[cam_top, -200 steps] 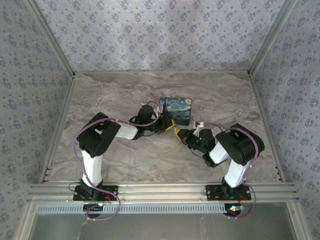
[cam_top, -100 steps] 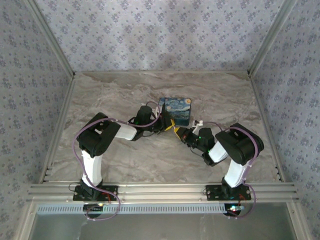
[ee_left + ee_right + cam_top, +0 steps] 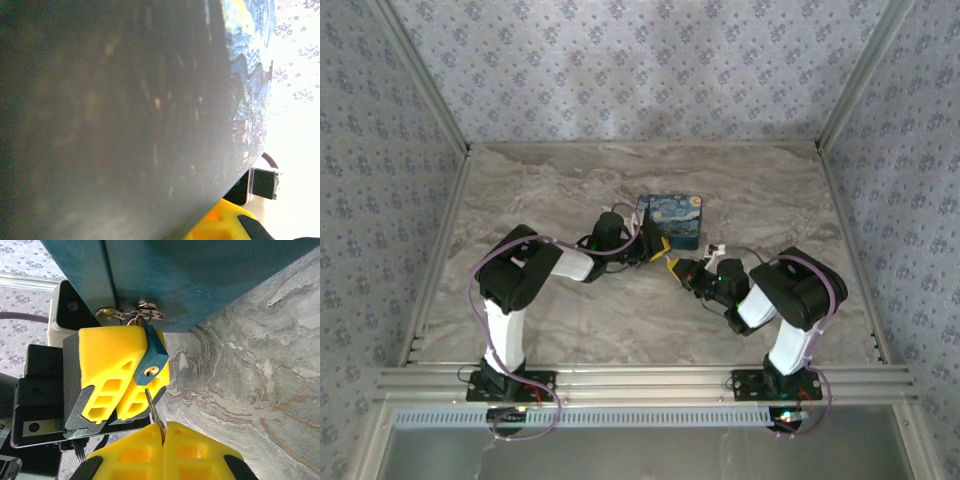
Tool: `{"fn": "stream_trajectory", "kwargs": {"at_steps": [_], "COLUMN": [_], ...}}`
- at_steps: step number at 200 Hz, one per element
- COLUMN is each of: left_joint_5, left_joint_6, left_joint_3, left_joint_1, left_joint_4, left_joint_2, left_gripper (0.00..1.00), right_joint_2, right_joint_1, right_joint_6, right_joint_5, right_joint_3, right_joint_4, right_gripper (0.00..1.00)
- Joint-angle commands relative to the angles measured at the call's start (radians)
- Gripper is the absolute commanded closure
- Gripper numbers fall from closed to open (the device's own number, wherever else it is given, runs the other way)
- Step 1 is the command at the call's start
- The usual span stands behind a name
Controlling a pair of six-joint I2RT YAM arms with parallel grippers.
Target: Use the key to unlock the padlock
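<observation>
While the top camera looks down on it, the left claw sits at the near left corner of the blue-and-yellow painted tin. The tin stands near the middle of the marbled surface. The right claw is just beside the left claw, near the tin's front edge, and points up-left toward it.

Left wrist camera: a blurred grey face is very close to the lens. The tin's painted side runs along the right edge. The left claw's state cannot be read from this view.

Right wrist camera: the left claw's yellow fingers are left of centre, below the tin's teal side wall.
- The padlock hangs by its shackle from a small metal hasp on that wall.
- It hangs tilted, with its body lying against the yellow fingers and its brass keyhole facing the lens.
- The padlock body reads blue-teal here.
- Cannot tell whether the left fingers clamp it.

At the bottom, the right claw's fingers are pressed together, pinching the key. The blade points up, with its tip just below the keyhole and not inserted.
</observation>
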Motion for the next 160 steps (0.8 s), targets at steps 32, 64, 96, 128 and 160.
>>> {"fn": "stream_trajectory", "kwargs": {"at_steps": [32,64,96,128,160], "left_joint_5": [0.027,0.027,0.024,0.027,0.033], "left_joint_6": [-0.048,-0.051,-0.06,-0.062,-0.077], "left_joint_3": [-0.022,-0.02,-0.021,-0.02,-0.025], "left_joint_1": [0.005,0.006,0.005,0.003,0.002], "left_joint_4": [0.041,0.049,0.061,0.068,0.096], "left_joint_2": [0.025,0.025,0.029,0.034,0.04], "left_gripper": [0.92,0.92,0.92,0.92,0.93], "right_joint_2": [0.005,0.018,0.027,0.026,0.017], "right_joint_1": [-0.019,-0.022,-0.021,-0.026,-0.048], "right_joint_6": [0.017,0.016,0.016,0.016,0.019], "right_joint_5": [0.005,-0.006,-0.005,-0.005,-0.017], "right_joint_3": [0.028,0.039,0.034,0.036,0.055], "right_joint_4": [0.015,0.017,0.017,0.016,0.016], "right_gripper": [1.0,1.0,1.0,1.0,1.0]}}
